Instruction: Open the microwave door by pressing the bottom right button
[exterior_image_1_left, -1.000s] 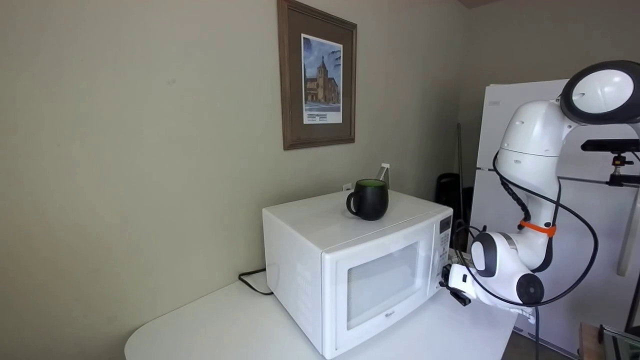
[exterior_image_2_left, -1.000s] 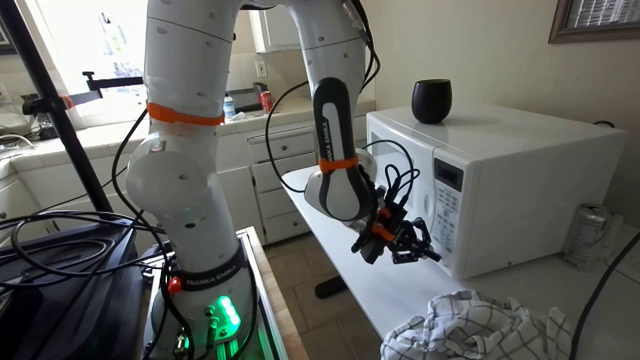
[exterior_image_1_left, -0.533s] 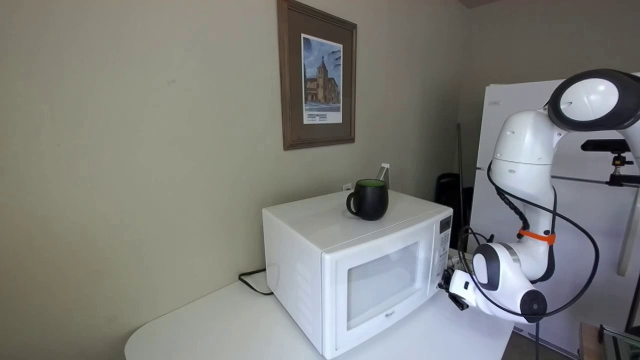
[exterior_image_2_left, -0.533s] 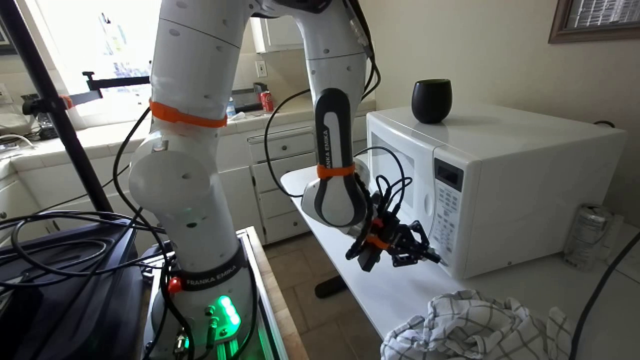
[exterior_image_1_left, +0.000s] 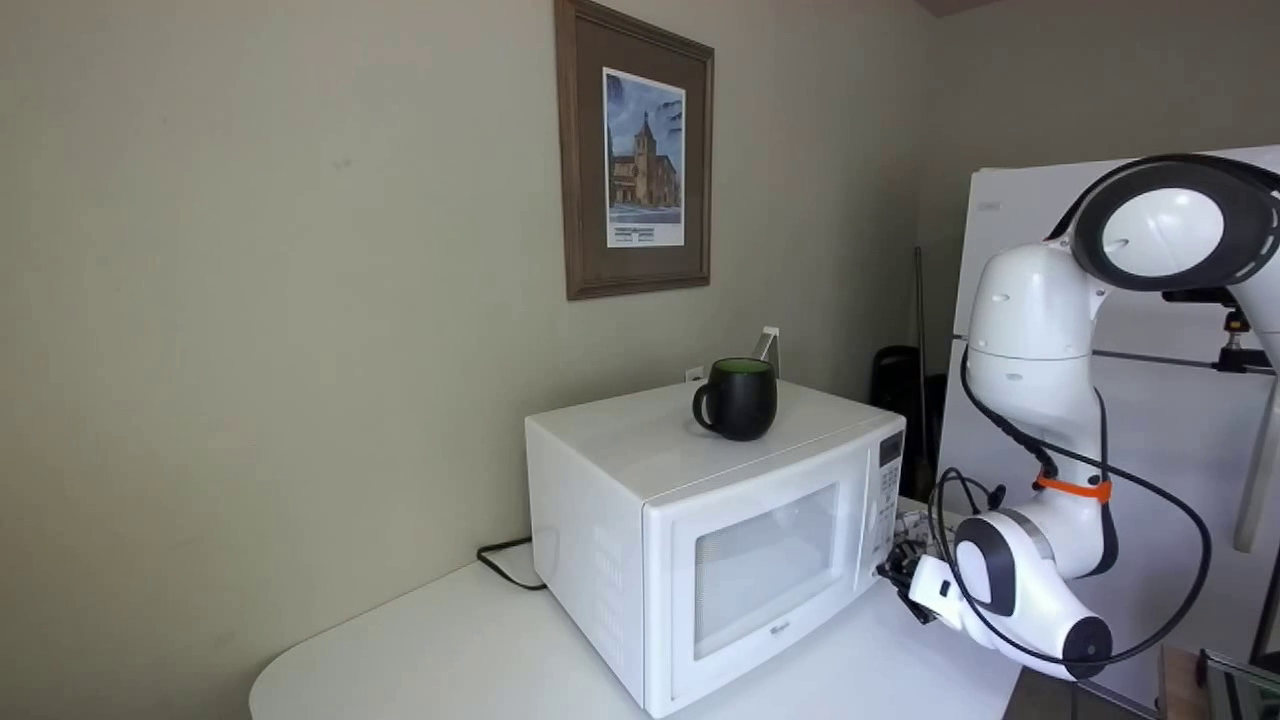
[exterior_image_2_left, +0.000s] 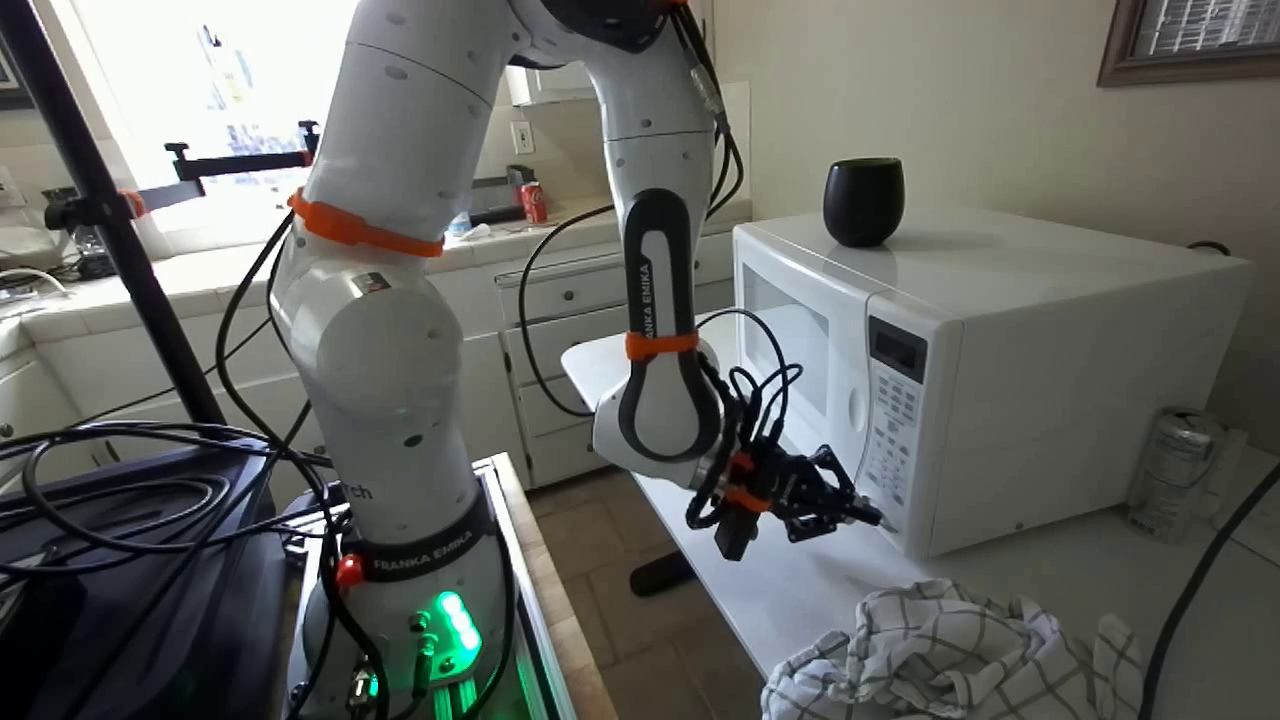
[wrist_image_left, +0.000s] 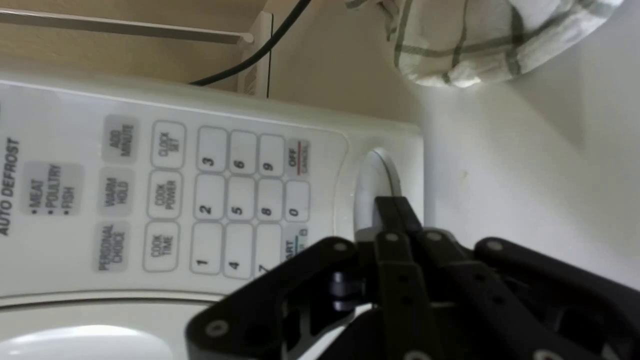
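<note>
The white microwave (exterior_image_1_left: 590, 560) (exterior_image_2_left: 1090, 390) sits on the table in both exterior views, its door (exterior_image_1_left: 680, 600) shut flush with the front. At the bottom of its keypad strip, the wrist view shows the bottom right button (wrist_image_left: 369, 185), a pale oval. My gripper (wrist_image_left: 399, 200) is shut with nothing between its fingers; the black tips overlap the button's lower-right part in that view. Whether they touch it I cannot tell. In an exterior view the gripper (exterior_image_2_left: 878, 520) points slantwise down at the control strip's foot. The part of the button behind the tips is hidden.
A black mug (exterior_image_1_left: 742, 402) stands on top of the microwave. On the table lies a checked cloth (exterior_image_2_left: 950, 650), with a clear canister (exterior_image_2_left: 1175, 470) beside the microwave's side. A white refrigerator (exterior_image_1_left: 1180, 450) stands behind the arm, and a dark cord (wrist_image_left: 260, 52) runs past the microwave.
The upper arm and elbow have come lower, and the hand has dropped and tilted a little. The fingertips stay close to the control strip's foot. The microwave and its door look unchanged.
</note>
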